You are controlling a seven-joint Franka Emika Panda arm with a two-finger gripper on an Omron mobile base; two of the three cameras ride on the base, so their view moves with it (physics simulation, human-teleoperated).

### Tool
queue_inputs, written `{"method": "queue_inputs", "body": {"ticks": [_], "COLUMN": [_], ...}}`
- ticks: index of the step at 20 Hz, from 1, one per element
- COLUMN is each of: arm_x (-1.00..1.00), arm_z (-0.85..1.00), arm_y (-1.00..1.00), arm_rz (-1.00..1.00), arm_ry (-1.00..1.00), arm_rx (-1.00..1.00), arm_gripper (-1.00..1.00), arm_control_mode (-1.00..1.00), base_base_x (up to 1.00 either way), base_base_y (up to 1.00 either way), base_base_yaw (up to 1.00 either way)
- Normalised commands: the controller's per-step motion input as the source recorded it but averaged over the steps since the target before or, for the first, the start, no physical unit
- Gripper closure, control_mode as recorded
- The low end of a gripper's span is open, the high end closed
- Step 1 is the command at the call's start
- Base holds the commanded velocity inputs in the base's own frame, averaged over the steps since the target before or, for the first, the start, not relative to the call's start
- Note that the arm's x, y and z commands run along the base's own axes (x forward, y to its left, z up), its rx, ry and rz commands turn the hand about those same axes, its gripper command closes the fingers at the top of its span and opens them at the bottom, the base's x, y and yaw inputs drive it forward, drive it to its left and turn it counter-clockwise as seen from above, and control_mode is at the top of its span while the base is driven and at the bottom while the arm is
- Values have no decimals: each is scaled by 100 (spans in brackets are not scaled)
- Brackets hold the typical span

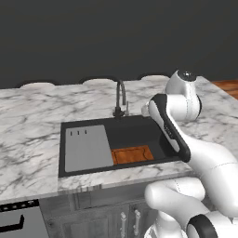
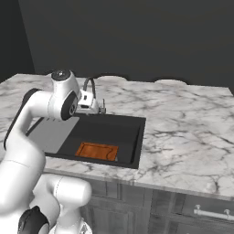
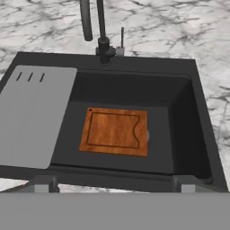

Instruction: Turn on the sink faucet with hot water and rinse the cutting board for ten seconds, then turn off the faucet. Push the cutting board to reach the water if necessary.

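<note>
White marble runs all around the sink [image 1: 67,128] in my left base view. No water comes from the sink faucet [image 1: 120,97], so rinsing looks not started.

From the right, the cutting board [image 2: 97,151] lies flat near the sink's front.

My hand view shows the gripper [image 3: 114,183] fingers wide apart, holding nothing, with the board dry below.
</note>
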Motion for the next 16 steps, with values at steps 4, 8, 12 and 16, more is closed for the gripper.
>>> {"method": "queue_inputs", "body": {"ticks": [4,8,12,16], "arm_x": [19,32,27,29], "arm_z": [-9,0,0,-9], "arm_y": [0,0,0,-2], "arm_rz": [0,0,0,0], "arm_ry": [-12,-13,-14,-10], "arm_rx": [0,0,0,0], "arm_gripper": [-100,-100,-100,-100], "arm_control_mode": [-100,-100,-100,-100], "base_base_x": [0,0,0,0], "base_base_y": [0,0,0,0], "base_base_yaw": [0,0,0,0]}}
